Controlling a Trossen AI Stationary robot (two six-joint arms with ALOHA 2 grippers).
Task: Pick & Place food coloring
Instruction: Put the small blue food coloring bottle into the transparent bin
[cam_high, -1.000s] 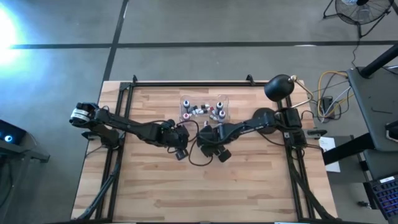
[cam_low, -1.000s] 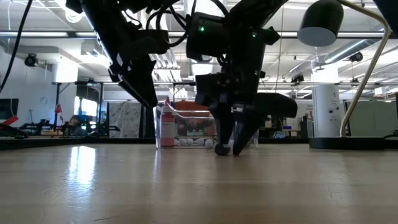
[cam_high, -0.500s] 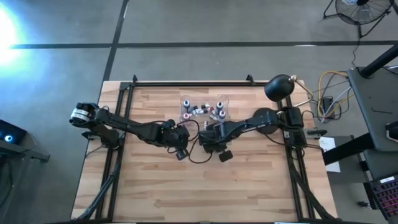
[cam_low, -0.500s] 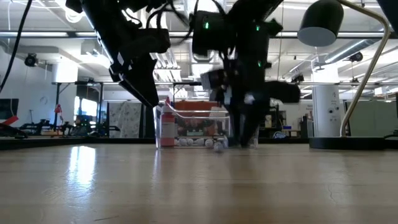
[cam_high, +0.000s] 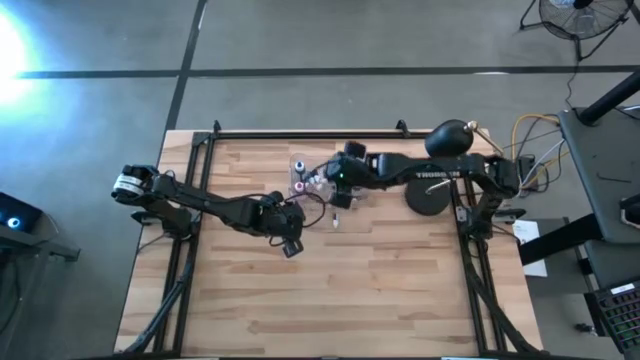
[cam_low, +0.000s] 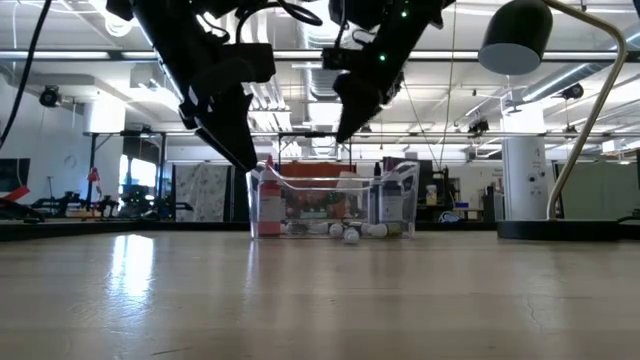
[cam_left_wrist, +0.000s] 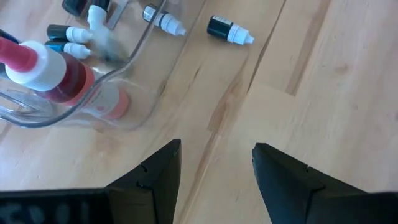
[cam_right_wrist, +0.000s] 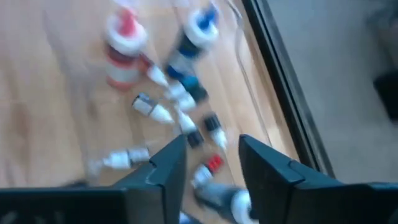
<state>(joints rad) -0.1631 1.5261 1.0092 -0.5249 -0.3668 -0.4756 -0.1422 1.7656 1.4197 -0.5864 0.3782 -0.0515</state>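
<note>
right gripper (cam_right_wrist: 210, 163): fingers apart, nothing in them, right over the clear box (cam_low: 400, 205)
dropper bottles (cam_right_wrist: 180, 99): lying in the box, below those fingers
left gripper (cam_left_wrist: 214, 168): fingers apart, empty, beside the box
loose bottle (cam_left_wrist: 229, 29): on the table just outside the box, clear of the left fingers

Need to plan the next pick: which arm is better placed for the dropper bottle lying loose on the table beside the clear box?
Left, probably. Its open pincer hovers beside the clear box, facing the loose dropper bottle. The right pincer is over the box.

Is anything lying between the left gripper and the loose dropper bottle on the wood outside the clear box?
Nothing visible does. In the left wrist view the left gripper is open over bare wood, and the loose dropper bottle lies ahead of it on the table, beside the clear box. Only planks lie between.
</note>
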